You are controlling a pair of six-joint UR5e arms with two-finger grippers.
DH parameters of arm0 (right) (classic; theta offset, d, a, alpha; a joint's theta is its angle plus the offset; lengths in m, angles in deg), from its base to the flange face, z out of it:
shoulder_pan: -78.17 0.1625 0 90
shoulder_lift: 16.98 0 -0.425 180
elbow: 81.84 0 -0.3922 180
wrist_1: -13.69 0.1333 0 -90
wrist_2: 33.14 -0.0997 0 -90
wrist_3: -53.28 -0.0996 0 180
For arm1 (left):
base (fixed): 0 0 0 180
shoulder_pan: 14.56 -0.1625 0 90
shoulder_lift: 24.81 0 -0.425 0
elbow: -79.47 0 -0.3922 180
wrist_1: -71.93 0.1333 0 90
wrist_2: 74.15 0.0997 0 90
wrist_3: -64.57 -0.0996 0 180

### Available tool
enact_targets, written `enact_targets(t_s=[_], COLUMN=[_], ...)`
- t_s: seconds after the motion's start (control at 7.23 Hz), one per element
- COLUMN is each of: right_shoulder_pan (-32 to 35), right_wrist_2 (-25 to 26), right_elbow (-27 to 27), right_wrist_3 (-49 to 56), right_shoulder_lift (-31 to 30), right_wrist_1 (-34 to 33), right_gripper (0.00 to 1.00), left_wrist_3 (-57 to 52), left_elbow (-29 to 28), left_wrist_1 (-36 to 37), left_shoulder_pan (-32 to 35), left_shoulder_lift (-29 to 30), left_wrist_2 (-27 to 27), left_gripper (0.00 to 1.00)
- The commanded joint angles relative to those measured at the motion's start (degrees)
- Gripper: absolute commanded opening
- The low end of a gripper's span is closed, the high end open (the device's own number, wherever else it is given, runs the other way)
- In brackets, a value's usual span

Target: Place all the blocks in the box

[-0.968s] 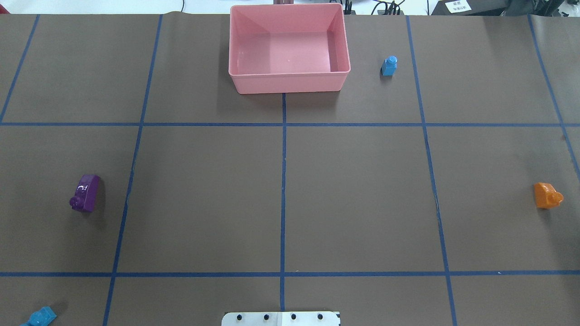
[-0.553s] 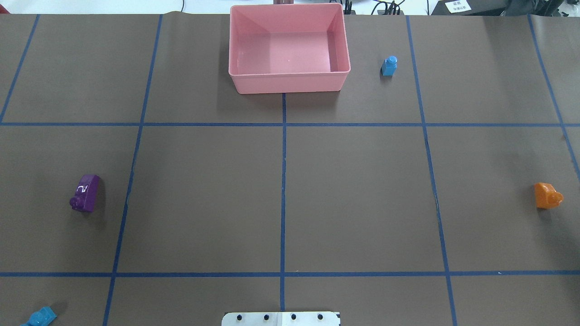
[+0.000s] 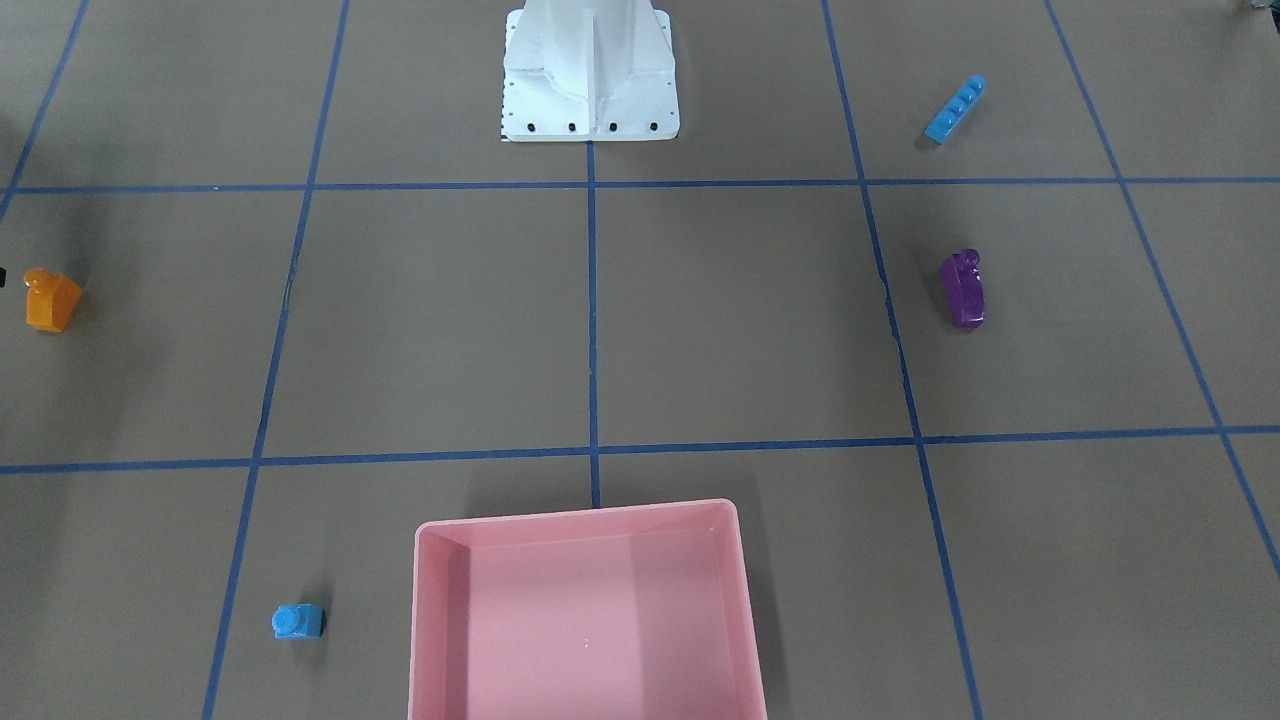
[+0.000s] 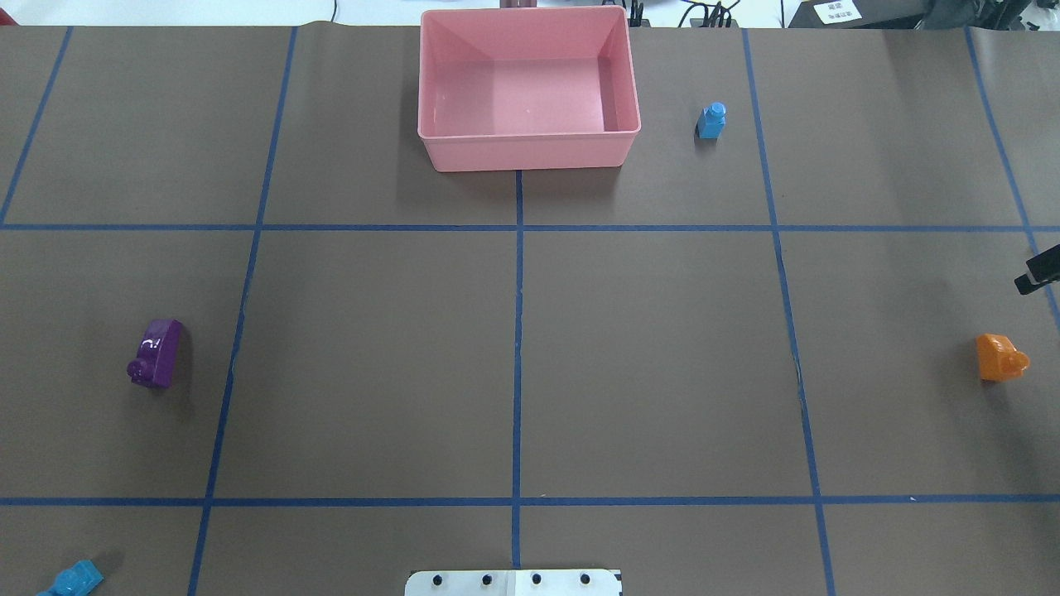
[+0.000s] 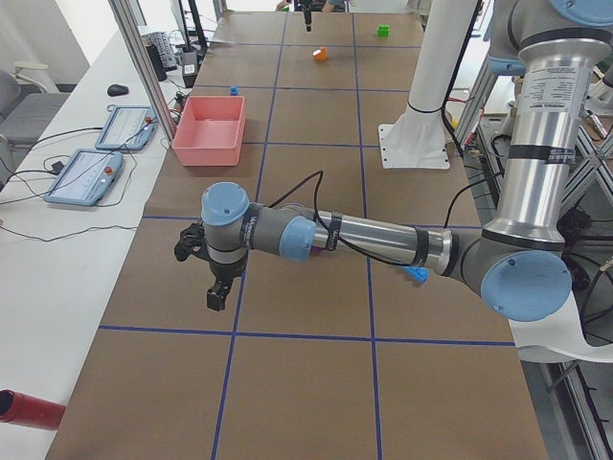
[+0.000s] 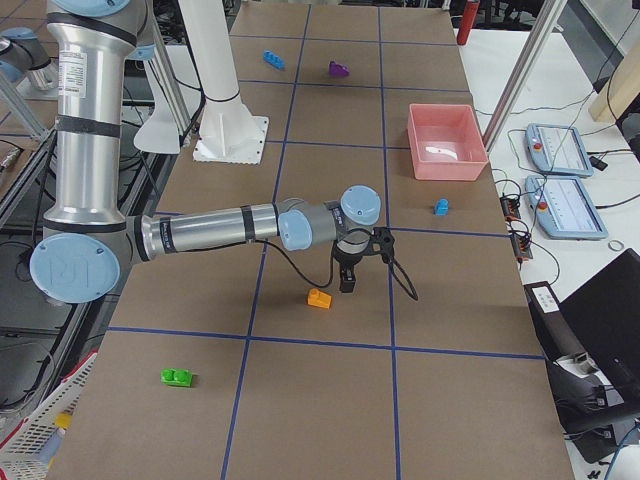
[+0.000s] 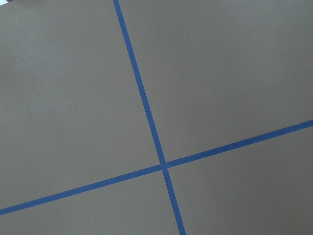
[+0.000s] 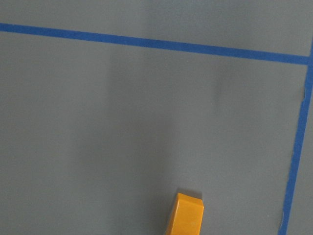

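Only a black sliver of the right gripper (image 4: 1037, 276) shows at the overhead view's edge, jaws unreadable. The orange brick (image 8: 187, 215) beside it is cut by the wrist view's bottom edge. The left gripper (image 5: 217, 297) is too small to judge.

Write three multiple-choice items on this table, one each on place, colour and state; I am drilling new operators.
1. The small blue block stands: A in the box; B on the table beside the box; C atop another block.
2. The block nearest the right hand is: A green; B orange; C purple.
3. The box is: A empty; B half full; C overturned.
Answers: 1 B, it stands outside the wall. 2 B, the orange block lies just by the hand. 3 A, its floor is bare.
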Motion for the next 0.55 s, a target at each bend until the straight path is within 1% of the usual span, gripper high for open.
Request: enact_targets(t_s=[0.0,0.14,0.28,0.41], right_shoulder_pan=[-6.0,-8.3,-9.5,-10.2], right_wrist_2=[3.9,5.0,5.4,5.2], right_elbow=[5.5,8.9,9.7,9.7], right_wrist_3=[-11.3,-13.2,-13.2,-13.1], right_shoulder_lift=[-1.1,-1.0,-1.1,-2.7], right_wrist_1=[12.5,15.3,15.5,15.5], right_gripper=[1.0,1.0,1.0,1.0], left_wrist_3=[3.4,3.4,3.4,3.4], left_elbow=[0.2,0.2,0.2,0.1], left_wrist_1=[-2.3,-2.3,-2.3,-2.2], left_shoulder_pan=[-0.1,-0.1,-0.2,-0.2], left_shoulder_lift=[0.0,0.1,0.1,0.1], left_wrist_2=[0.0,-0.4,-0.5,-1.2], left_gripper=[1.0,1.0,1.0,1.0])
